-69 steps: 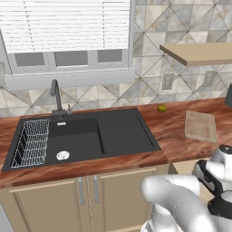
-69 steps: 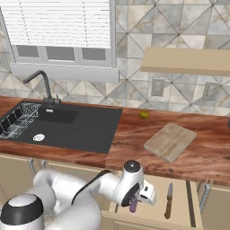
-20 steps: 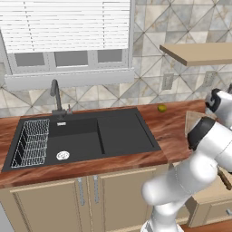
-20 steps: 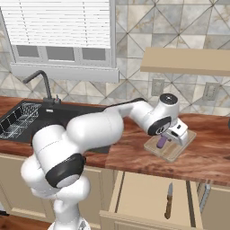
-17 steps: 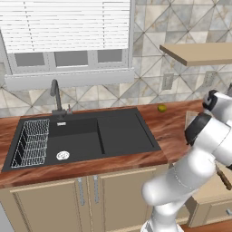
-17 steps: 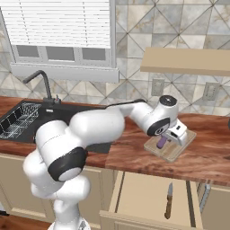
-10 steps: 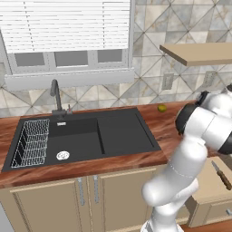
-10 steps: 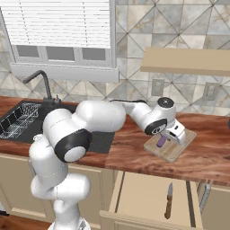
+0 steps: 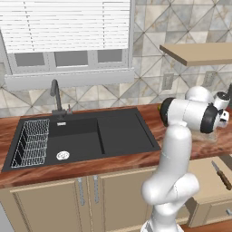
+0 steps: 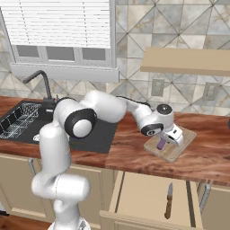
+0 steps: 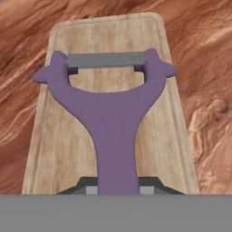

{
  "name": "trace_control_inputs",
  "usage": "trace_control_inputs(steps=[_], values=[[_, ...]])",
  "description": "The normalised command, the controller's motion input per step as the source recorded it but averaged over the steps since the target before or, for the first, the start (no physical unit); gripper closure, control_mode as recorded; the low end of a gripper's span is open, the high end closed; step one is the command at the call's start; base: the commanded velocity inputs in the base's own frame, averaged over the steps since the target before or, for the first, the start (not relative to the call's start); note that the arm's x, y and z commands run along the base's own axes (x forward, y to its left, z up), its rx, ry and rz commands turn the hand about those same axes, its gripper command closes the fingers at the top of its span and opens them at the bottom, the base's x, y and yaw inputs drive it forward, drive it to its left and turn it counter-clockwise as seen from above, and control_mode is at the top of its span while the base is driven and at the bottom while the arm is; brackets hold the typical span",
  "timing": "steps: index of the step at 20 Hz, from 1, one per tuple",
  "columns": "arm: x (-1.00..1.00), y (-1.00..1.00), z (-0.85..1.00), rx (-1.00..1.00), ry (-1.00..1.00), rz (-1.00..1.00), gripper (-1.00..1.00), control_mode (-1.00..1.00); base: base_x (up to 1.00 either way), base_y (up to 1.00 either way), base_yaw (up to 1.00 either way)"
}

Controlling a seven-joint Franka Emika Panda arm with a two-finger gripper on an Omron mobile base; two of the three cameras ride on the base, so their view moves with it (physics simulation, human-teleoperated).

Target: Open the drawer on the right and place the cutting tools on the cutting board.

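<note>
Now that the arm has swung up from the drawer (image 10: 152, 197), fingers (image 11: 90, 188) clamped on purple peeler (image 11: 113, 118) hang over cutting board (image 10: 179, 146); knife (image 10: 169, 200) remains drawered.

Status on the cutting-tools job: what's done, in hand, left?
Done: the drawer on the right is pulled open. In hand: the gripper holds a purple peeler by its handle over the cutting board; whether it touches the board is unclear. Left: release the peeler, then fetch the knife lying in the drawer and put it on the board.
</note>
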Motion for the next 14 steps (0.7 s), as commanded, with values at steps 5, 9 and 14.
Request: trace_control_inputs(steps=[5,9,14], values=[[0.33,-0.17,-0.31,-0.01,0.00,0.00,1.00,-1.00,0.00,0.00,0.00],[0.33,-0.26,-0.17,0.00,-0.01,0.00,1.00,-1.00,0.00,0.00,0.00],[0.38,-0.13,-0.18,-0.02,0.00,0.00,-1.00,-1.00,0.00,0.00,0.00]])
